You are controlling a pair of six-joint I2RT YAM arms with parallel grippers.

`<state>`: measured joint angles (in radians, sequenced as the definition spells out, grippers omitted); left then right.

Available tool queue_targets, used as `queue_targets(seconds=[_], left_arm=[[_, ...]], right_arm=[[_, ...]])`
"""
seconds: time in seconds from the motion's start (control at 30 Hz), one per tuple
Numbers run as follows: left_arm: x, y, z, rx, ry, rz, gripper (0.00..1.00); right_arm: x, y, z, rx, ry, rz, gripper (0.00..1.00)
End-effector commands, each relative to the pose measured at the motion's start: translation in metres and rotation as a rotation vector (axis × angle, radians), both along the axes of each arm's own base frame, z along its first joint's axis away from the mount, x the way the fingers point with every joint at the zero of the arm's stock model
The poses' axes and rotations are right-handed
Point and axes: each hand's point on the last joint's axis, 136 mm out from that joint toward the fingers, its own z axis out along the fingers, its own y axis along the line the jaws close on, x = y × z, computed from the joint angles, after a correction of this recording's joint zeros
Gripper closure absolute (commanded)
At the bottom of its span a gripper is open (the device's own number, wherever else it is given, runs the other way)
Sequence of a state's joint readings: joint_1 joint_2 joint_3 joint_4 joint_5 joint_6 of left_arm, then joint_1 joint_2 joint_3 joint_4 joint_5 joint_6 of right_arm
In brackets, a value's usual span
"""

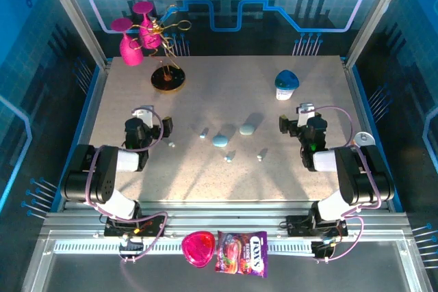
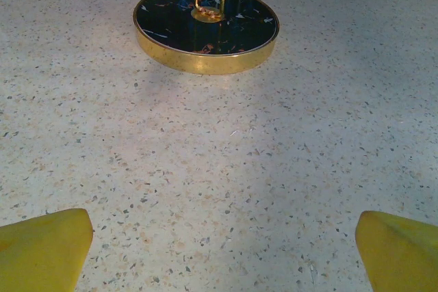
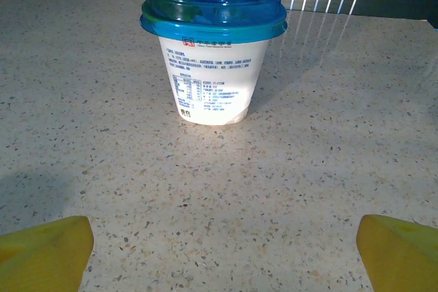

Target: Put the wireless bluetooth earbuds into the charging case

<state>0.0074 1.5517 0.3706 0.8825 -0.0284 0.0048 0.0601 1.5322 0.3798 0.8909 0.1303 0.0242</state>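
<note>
Near rail: glossy pink heart-shaped item; printed sweet bag.
Speckled stone-look table.
Left gripper, right gripper: yellow fingers spread wide, holding nothing.
Mid-table, between arms: tiny pale earbuds, scattered, heading too small to tell; charging case, smooth light-blue pebble, long axis roughly left-right.
Far left: round black stand base, gold rim.
Far right: white tub, blue lid.

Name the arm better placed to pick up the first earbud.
Probably left: a tiny pale plastic earbud lies close to the left pincer; the right pincer sits farther from any bud.
</note>
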Motion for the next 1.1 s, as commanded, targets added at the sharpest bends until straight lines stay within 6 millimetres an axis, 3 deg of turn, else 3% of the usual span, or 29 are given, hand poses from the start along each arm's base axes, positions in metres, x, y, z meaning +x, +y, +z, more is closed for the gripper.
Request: queue_targets(seconds=[0.0, 1.07], left_arm=[[0.0072, -0.003, 0.0134, -0.006, -0.048, -0.018, 0.01], [0.0066, -0.003, 0.0156, -0.006, -0.058, -0.017, 0.01]], right_arm=[[0.003, 0.0017, 0.0047, -0.019, -0.023, 0.0, 0.0], [0.0033, 0.0017, 0.005, -0.017, -0.023, 0.001, 0.0]])
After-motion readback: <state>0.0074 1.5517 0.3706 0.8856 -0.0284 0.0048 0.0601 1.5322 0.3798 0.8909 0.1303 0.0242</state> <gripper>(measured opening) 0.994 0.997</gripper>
